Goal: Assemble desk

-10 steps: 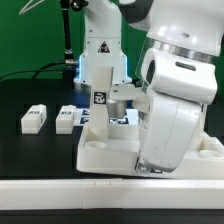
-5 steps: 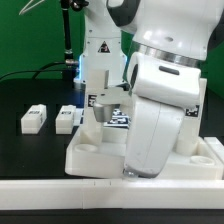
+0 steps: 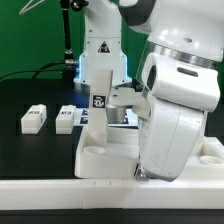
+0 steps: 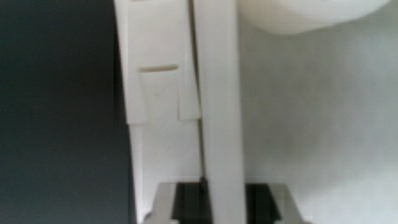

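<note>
The white desk tabletop [image 3: 108,156] lies on the black table with its rim up and a round corner socket [image 3: 95,152] facing the camera. One white square leg [image 3: 100,103] with a tag stands upright at its far corner. Two loose tagged legs [image 3: 33,120] [image 3: 67,119] lie at the exterior view's left. My gripper [image 3: 139,170] is low at the tabletop's near edge, mostly hidden by the arm. In the wrist view the gripper [image 4: 217,205] is shut on the tabletop's thin rim [image 4: 214,110], with a dark pad [image 4: 175,205] on either side.
The robot's white base [image 3: 100,50] stands behind the tabletop. The marker board [image 3: 124,118] shows partly behind the upright leg. A long white bar [image 3: 60,195] runs along the table's front edge. A black cable [image 3: 30,73] lies at the back left.
Half a second ago the arm and the gripped tabletop were swung toward the exterior view's left. They are now back to the right, about where they were one second ago.
</note>
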### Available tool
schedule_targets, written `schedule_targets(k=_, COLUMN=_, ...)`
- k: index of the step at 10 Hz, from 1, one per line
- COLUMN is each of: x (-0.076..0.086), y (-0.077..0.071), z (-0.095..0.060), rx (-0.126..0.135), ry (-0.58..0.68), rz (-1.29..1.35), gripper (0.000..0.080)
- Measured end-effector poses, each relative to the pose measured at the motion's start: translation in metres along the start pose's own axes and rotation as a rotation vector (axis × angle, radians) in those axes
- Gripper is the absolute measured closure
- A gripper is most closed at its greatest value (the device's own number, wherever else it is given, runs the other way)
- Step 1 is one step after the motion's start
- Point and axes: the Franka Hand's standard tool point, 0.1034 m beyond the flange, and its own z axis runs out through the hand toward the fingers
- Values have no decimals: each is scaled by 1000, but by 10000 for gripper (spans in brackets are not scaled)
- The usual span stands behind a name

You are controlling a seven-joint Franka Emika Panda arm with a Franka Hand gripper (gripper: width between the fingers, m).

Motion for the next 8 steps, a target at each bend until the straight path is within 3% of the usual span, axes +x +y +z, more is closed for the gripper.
schedule_targets(k=2, x=-1, y=0, z=0, rx=1, ry=0, rz=1, gripper=731)
schedule_targets(k=4, x=-1, y=0, z=0, rx=1, ry=0, rz=2, gripper=369)
schedule_targets(k=5, x=-2, y=0, z=0, rx=2, ry=0, rz=3, gripper=369)
schedule_targets(k=6, x=-2, y=0, z=0, rx=2, ry=0, rz=3, gripper=201)
schedule_targets(k=8, x=-2, y=0, z=1, rx=2, ry=0, rz=4, gripper=165)
